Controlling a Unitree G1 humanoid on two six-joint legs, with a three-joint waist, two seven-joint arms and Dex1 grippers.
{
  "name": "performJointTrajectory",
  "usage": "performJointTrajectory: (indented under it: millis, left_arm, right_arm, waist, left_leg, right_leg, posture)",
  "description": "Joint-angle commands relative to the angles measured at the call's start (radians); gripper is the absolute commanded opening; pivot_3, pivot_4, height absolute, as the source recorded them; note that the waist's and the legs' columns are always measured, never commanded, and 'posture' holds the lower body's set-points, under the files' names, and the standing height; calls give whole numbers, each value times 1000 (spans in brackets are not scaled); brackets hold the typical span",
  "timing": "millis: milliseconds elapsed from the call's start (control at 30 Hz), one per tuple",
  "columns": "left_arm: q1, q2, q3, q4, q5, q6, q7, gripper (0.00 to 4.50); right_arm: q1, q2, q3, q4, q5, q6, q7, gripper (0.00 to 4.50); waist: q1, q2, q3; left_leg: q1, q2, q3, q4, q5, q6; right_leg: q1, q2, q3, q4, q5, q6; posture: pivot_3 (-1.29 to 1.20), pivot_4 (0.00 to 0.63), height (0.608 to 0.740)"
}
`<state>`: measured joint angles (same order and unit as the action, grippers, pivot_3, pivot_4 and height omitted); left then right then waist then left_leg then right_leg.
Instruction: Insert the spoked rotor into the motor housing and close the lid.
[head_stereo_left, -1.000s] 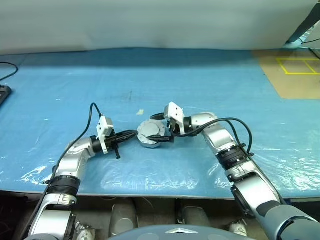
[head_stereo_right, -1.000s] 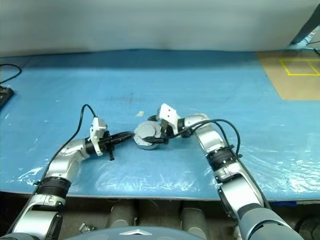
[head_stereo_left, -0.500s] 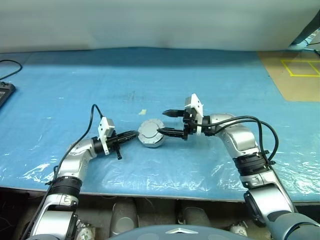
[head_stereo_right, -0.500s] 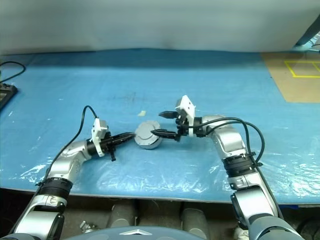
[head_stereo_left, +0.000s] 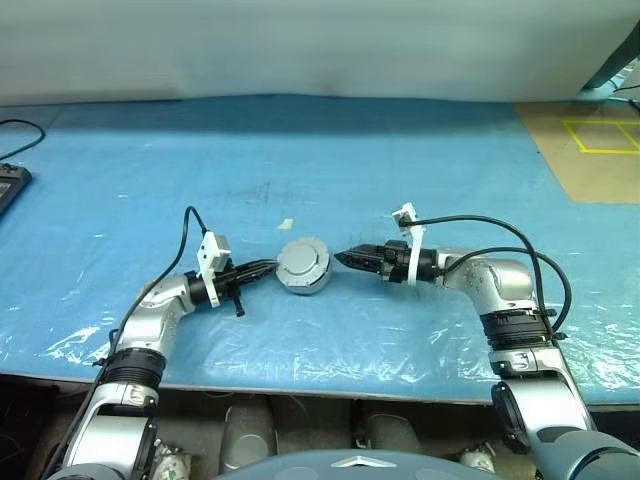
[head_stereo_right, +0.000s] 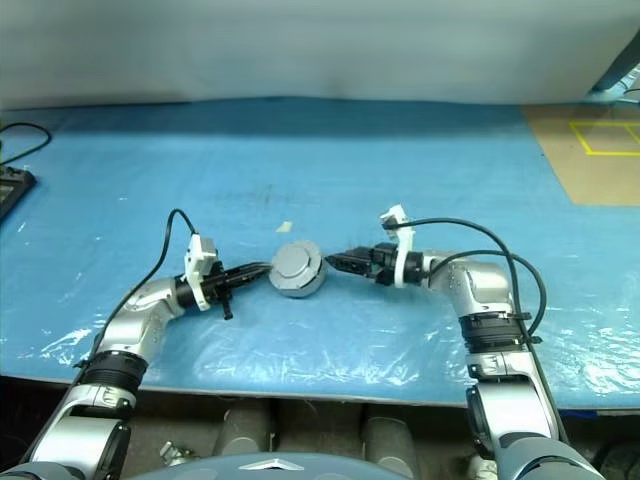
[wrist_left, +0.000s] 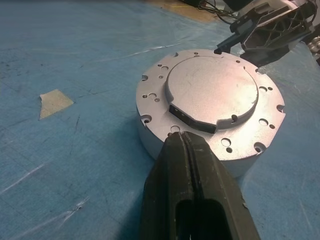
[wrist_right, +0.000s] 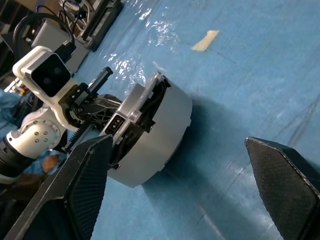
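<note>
The motor housing (head_stereo_left: 303, 268) sits on the blue table as a round silver-grey puck, and the plain grey lid (wrist_left: 212, 90) lies flat on top of it. The spoked rotor is hidden. My left gripper (head_stereo_left: 268, 266) is shut, its joined tips (wrist_left: 186, 139) level with the housing's left edge and close against it. My right gripper (head_stereo_left: 341, 259) is open just right of the housing and points at it. Its two fingers (wrist_right: 87, 175) stand wide apart with nothing between them.
A small scrap of tape (head_stereo_left: 283, 224) lies behind the housing. A brown board with a yellow square (head_stereo_left: 590, 150) covers the far right. A dark device (head_stereo_left: 8, 185) sits at the left edge. Crinkled clear film (head_stereo_left: 300, 345) covers the table's front strip.
My right gripper has drawn back to the right, off the top of the housing, and rolled over while staying open. The left gripper and the housing have kept still.
</note>
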<state>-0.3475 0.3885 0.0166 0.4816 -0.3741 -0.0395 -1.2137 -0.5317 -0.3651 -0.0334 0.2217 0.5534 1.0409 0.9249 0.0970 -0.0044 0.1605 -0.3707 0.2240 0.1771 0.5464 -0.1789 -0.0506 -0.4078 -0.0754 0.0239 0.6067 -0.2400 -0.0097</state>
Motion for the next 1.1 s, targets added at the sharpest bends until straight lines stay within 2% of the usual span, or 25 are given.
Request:
performJointTrajectory:
  millis: [33,267,667,800,1000,1033,1100]
  left_arm:
    - [6,0,-10,19,20,0,1,0]
    - [7,-1,1,17,9,2,5,0]
    - [7,-4,-1,20,14,-1,8,0]
    - [8,0,3,20,14,-3,14,0]
    - [12,1,9,19,16,-6,22,0]
    - [12,1,10,18,17,-6,22,0]
    - [13,1,13,18,18,-7,23,0]
  right_arm:
    - [-11,24,-38,-37,74,70,-19,4476]
    - [-32,72,-113,-44,149,161,-103,4476]
    - [-5,105,-44,-76,146,189,-154,4476]
    - [-7,116,-27,-69,144,189,-156,3628]
    - [-9,121,-21,-58,141,188,-161,1535]
    - [-9,121,-20,-55,140,187,-160,1283]
    - [-11,123,-20,-48,136,185,-164,1190]
  waist:
    - [0,0,0]
    - [1,0,0]
    - [1,0,0]
    - [1,0,0]
    - [0,0,0]
    - [0,0,0]
    - [0,0,0]
  left_leg:
    - [0,0,0,0,0,0]
    - [0,0,0,0,0,0]
    - [0,0,0,0,0,0]
    - [0,0,0,0,0,0]
    - [0,0,0,0,0,0]
    - [0,0,0,0,0,0]
    - [1,0,0,0,0,0]
  right_leg:
    - [0,0,0,0,0,0]
    - [0,0,0,0,0,0]
    - [0,0,0,0,0,0]
    - [0,0,0,0,0,1]
    - [0,0,-1,0,2,3]
    - [0,0,-1,1,2,3]
    - [1,0,0,1,2,3]
  posture:
    - [0,150,740]
    - [0,150,740]
    - [0,150,740]
    - [0,150,740]
    - [0,150,740]
    - [0,150,740]
    - [0,150,740]
